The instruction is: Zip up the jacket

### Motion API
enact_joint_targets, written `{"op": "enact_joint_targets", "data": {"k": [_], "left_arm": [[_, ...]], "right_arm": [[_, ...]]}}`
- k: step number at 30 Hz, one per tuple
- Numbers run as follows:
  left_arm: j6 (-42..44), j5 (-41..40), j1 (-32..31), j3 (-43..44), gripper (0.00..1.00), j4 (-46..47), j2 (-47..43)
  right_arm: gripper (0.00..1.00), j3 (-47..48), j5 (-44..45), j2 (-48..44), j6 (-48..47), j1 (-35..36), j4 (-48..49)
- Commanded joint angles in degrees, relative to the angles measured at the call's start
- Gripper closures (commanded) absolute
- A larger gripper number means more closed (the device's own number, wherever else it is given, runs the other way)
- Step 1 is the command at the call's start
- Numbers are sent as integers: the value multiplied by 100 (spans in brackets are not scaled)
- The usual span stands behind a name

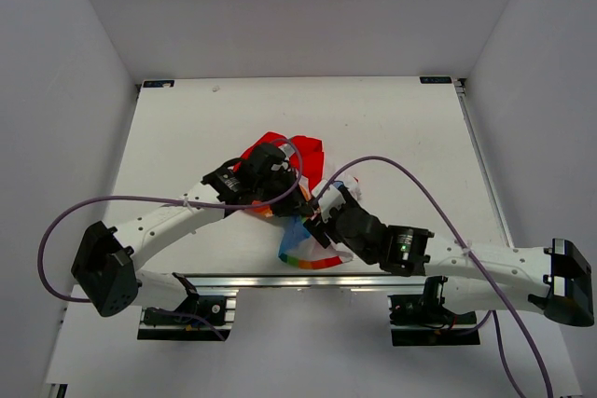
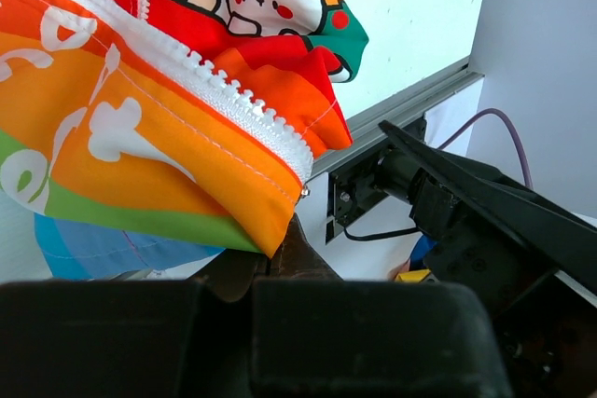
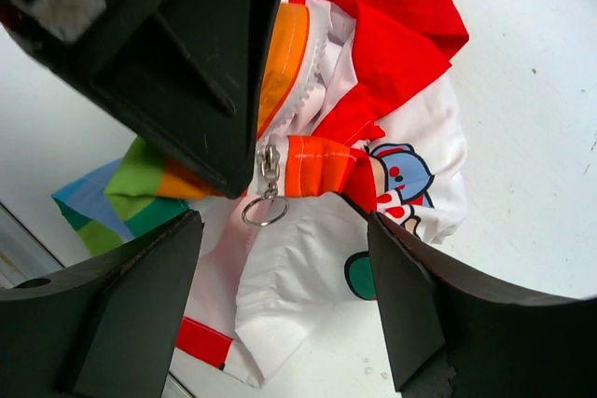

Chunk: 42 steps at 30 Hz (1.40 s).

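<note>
right fingers (image 3: pixel 121 314) spread near one zip pull (image 3: pixel 269 165); left fingers (image 3: pixel 215 90) pinch one jacket (image 3: pixel 308 267).

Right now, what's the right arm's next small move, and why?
Probably ease the right gripper forward and shut it on the zipper pull. In the wrist view the pull hangs free between the open fingers, just below where the left gripper holds the jacket up by its zipper edge.
</note>
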Motion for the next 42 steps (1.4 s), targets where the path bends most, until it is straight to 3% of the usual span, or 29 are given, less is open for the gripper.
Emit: {"op": "enact_joint_targets", "data": {"k": [1,11,22,23,25,26,27,32,34,42], "left_arm": [[30,52,30,234,100,88,-64],[83,52,39,314,100,53,-108],[82,148,39,226,100,62,-99],[83,157,39,217,100,80,-108],[83,157,39,208,100,80,-108],[83,166,39,199,100,80,-108],[74,175,39,191,100,71,-99],[65,236,39,103,100,97,-134],[74,219,39,68,100,106,-151],[399,-53,39,155,100,-262,-55]], "right_arm": [[23,-99,46,-189,101,49,-20],[22,-29,467,232,119,119,252],[44,68,503,575,93,146,735],[51,51,503,567,75,146,762],[55,24,564,558,84,146,840],[66,15,643,558,66,146,850],[70,7,713,566,66,146,893],[82,-11,583,619,-65,146,1043],[96,6,582,628,-92,146,1052],[100,182,11,417,-145,146,447]]}}
